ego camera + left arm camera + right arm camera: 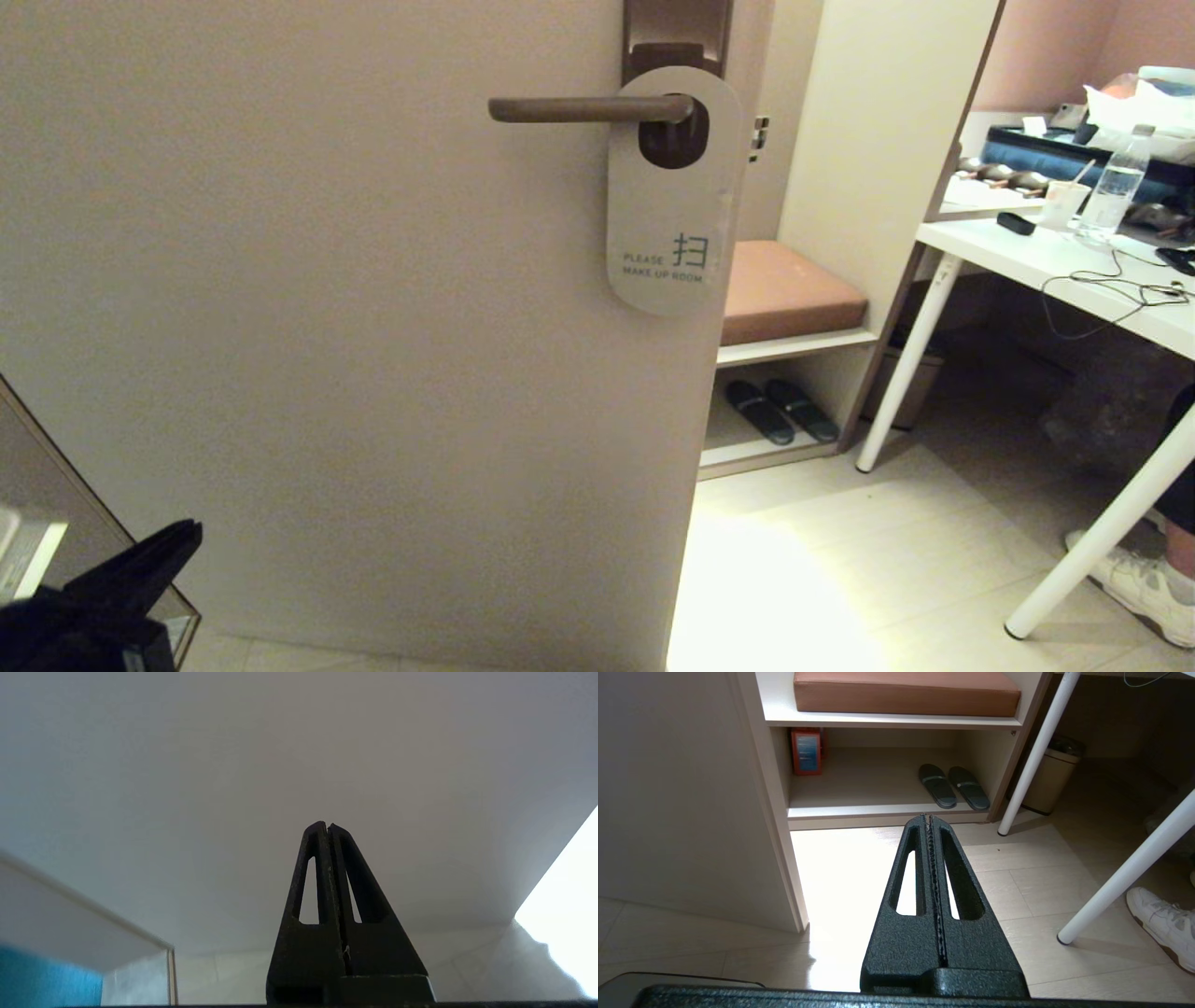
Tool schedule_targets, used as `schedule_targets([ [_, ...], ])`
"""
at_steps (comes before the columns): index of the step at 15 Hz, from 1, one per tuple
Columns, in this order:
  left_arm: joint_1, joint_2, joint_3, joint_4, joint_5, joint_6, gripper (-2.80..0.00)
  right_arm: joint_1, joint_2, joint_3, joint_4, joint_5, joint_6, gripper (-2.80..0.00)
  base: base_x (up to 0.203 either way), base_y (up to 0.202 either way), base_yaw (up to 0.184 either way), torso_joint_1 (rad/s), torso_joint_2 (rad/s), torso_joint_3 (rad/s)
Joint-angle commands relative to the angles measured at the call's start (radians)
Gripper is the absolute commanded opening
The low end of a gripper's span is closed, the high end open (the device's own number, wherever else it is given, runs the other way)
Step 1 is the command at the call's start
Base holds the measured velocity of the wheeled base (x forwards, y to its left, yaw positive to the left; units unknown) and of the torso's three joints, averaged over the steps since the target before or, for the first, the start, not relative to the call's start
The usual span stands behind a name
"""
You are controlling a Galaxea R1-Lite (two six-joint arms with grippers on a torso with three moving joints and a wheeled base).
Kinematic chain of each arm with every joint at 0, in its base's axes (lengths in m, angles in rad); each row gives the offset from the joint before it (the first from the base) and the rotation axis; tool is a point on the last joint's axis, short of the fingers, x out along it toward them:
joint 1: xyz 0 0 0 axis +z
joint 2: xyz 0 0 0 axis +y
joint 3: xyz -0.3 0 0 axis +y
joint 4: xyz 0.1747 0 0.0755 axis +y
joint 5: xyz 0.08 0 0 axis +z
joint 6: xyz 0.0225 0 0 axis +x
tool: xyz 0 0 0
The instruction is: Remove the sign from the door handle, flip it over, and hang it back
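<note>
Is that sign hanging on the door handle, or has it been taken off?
On. The sign hangs by its round hole over the door handle, off-white "PLEASE MAKE UP ROOM" face outward.

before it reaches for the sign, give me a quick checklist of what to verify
1. Sign hangs on the door handle, hole over the lever: ok.
2. Face showing reads PLEASE MAKE UP ROOM, so the flip is not yet done: ok.
3. Left gripper open for a grasp: not ok, shut, low near the door.
4. Right gripper open: not ok, shut, pointing forward.
5. Nothing blocks the sign: ok.
</note>
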Motion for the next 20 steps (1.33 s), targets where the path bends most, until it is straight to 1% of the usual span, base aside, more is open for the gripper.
schedule_targets([
  [1,0.038,-0.199,0.066,0.026,-0.016,-0.013,-2.80,0.000,0.001,0.000,0.001,0.000,-0.001,-2.80,0.000,0.000,0.000,0.000,0.00,0.000],
  [4,0.138,-0.404,0.082,0.170,-0.117,-0.044,-2.80,0.000,0.001,0.000,0.001,0.000,-0.001,-2.80,0.000,0.000,0.000,0.000,0.00,0.000],
  [6,0.207,-0.543,0.085,0.322,-0.173,-0.051,-2.80,0.000,0.001,0.000,0.001,0.000,-0.001,-2.80,0.000,0.000,0.000,0.000,0.00,0.000],
  [8,0.269,-0.621,0.087,0.478,-0.218,-0.058,-2.80,0.000,0.001,0.000,0.001,0.000,-0.001,-2.80,0.000,0.000,0.000,0.000,0.00,0.000],
  [10,0.280,-0.643,0.087,0.512,-0.240,-0.065,-2.80,0.000,0.001,0.000,0.001,0.000,-0.001,-2.80,0.000,0.000,0.000,0.000,0.00,0.000],
  [12,0.307,-0.724,0.087,0.572,-0.278,-0.052,-2.80,0.000,0.001,0.000,0.001,0.000,-0.001,-2.80,0.000,0.000,0.000,0.000,0.00,0.000],
  [14,0.324,-0.799,0.087,0.604,-0.312,-0.040,-2.80,0.000,0.001,0.000,0.001,0.000,-0.001,-2.80,0.000,0.000,0.000,0.000,0.00,0.000],
  [17,0.322,-0.884,0.087,0.612,-0.318,-0.048,-2.80,0.000,0.001,0.000,0.001,0.000,-0.001,-2.80,0.000,0.000,0.000,0.000,0.00,0.000],
  [20,0.322,-0.885,0.087,0.614,-0.307,-0.082,-2.80,0.000,0.001,0.000,0.001,0.000,-0.001,-2.80,0.000,0.000,0.000,0.000,0.00,0.000],
])
